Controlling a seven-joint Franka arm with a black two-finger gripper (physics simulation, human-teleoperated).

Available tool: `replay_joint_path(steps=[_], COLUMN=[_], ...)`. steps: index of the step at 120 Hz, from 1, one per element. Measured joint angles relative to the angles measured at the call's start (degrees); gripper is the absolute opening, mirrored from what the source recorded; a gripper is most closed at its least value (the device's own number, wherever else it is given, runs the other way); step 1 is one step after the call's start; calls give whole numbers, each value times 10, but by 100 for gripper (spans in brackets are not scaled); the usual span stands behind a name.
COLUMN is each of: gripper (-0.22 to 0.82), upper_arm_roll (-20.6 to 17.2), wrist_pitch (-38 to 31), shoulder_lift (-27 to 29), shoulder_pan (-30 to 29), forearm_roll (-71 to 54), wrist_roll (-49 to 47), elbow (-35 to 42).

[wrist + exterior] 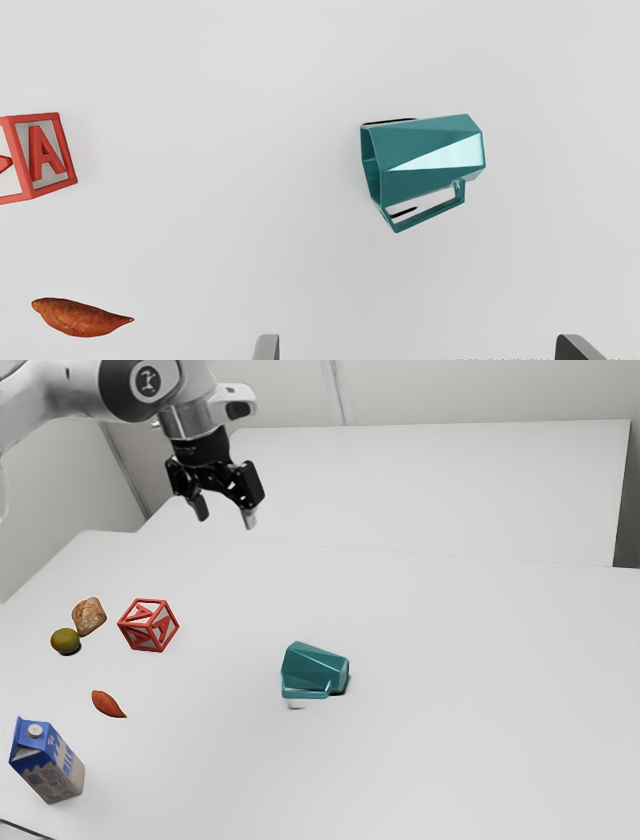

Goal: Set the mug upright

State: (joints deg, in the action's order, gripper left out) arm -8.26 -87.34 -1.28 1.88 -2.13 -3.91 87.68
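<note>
- Presently, the mug (315, 668) is seen lying on its side on the table (450, 760), its mouth (371, 165) turned towards the lettered block (148, 626), its handle (430, 214) at the flank nearer the exterior camera;
- the gripper (226, 518) is held high above the table and well apart from the mug; its fingers are spread wide, with nothing pinched between them;
- the mug could be rolled or pushed along if its faceted wall were brushed by one finger before the other; this would be caused by a descent made off-centre;
- a slip could be caused by a grip placed on the sloping facets, or by the handle being caught under a finger;
- if the mug were released while tilted, or with its base not flat, it could be tipped back onto its side;
- the base could be driven into the table if too little height were allowed for the turn;
- the sweet potato (82, 318), the milk carton (48, 762), the bread (88, 616) and the green fruit (65, 641) are spread on the block's side of the mug, all well apart from it; a knock is judged likely only if a low sweep were made that way
</note>
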Motion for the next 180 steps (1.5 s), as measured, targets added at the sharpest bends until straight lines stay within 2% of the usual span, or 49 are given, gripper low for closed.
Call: replay_joint_path(steps=[23, 45, 65, 80, 102, 141, 180], gripper=[60, 60, 60, 60, 60, 60, 60], upper_arm_roll=[3, 4, 3, 3, 4, 4, 3], wrist_pitch=[6, 15, 0, -37, -112, -227, -288], shoulder_lift=[-6, 1, 19, 46, 63, 56, -31], shoulder_pan=[1, -36, -79, -102, -80, -113, -141], forearm_roll=[1, 4, 45, 91, 185, 346, 450], wrist_roll=[-5, -7, -7, 10, 69, 207, 361], elbow=[0, 10, 59, 129, 225, 347, 375])
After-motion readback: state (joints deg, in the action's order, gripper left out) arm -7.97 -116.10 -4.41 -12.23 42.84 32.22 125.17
